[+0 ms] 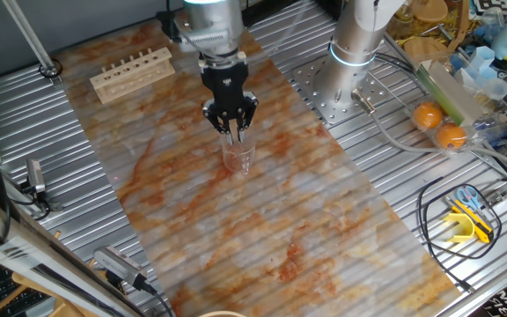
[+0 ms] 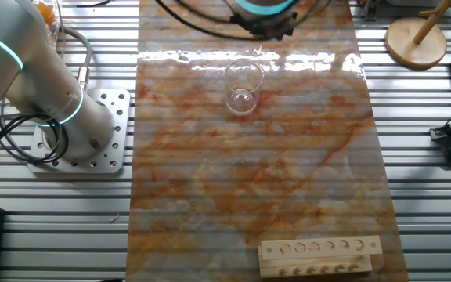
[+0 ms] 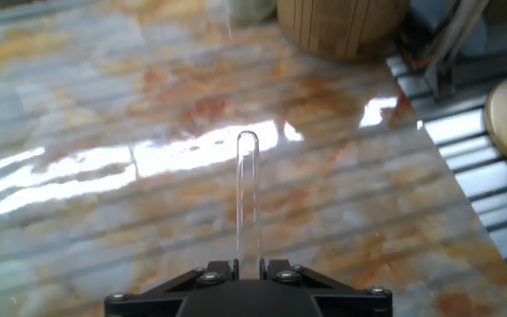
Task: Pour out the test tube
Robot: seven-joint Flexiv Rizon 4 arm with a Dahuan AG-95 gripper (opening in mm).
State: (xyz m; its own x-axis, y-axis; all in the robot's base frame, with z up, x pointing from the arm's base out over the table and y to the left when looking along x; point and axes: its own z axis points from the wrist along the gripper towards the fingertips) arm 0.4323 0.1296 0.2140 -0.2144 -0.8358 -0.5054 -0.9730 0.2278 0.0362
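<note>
We see the test tube (image 3: 247, 198) most clearly in the hand view, a faint clear outline running straight out from between the fingers, its rounded end farthest from the gripper (image 3: 248, 267). The fingers are closed tight on its near end, which they hide. In one fixed view the tube is barely visible, pointing down from the gripper (image 1: 232, 129), clear of the beaker (image 1: 238, 156) on the marbled mat (image 1: 306, 220). The wooden rack (image 1: 133, 72) lies well apart. In the other fixed view the gripper is cut off at the top edge.
</note>
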